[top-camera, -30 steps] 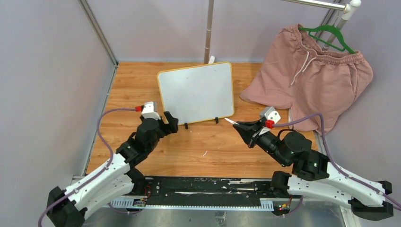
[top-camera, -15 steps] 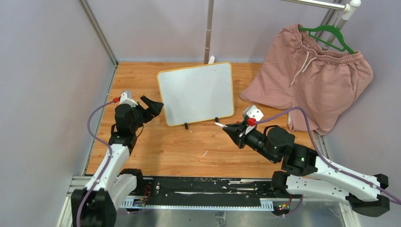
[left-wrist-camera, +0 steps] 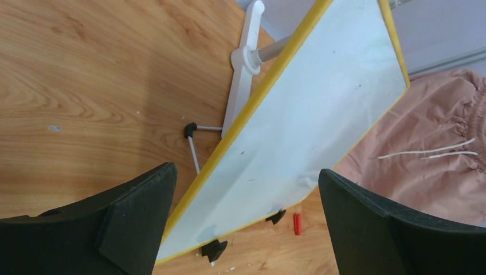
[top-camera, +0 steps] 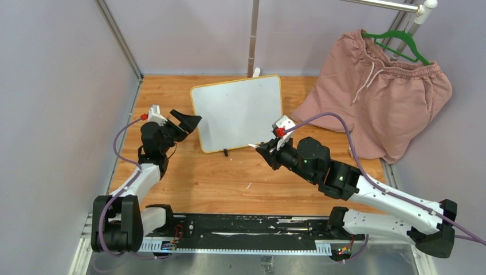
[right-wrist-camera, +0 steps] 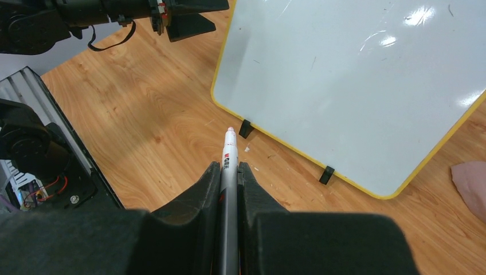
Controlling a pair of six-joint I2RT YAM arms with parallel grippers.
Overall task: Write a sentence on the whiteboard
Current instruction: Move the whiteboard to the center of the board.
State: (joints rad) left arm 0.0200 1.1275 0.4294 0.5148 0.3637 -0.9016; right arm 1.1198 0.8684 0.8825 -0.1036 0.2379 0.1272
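Closest to me, my right claw (right-wrist-camera: pixel 229 169) is clenched on a grey marker (right-wrist-camera: pixel 230 148), which lies straight along the gap between the two fingers with its pale tip poking out in front. That tip hangs over the wooden desk (top-camera: pixel 229 177), just short of the whiteboard (top-camera: pixel 238 112), which stands directly ahead of this claw. The board's nearer black foot (right-wrist-camera: pixel 245 128) sits just beyond the tip and a little to the right, not touching it.

My left claw (top-camera: pixel 188 124) is released, jaws spread wide, and sits just beside the board's left edge. From its wrist camera the yellow frame runs up between the two fingers, but I cannot tell whether either finger touches it. A small red cap (left-wrist-camera: pixel 297 224) lies on the desk past the board's bottom edge, towards this claw's right finger.

The board leans back on its feet, its glossy white face showing glare and faint marks. Behind it stands a white stand base (left-wrist-camera: pixel 246 63) with a metal pole (top-camera: pixel 253 34). Far right of both claws, pink shorts (top-camera: pixel 378 94) hang from a green hanger (top-camera: pixel 395 43).
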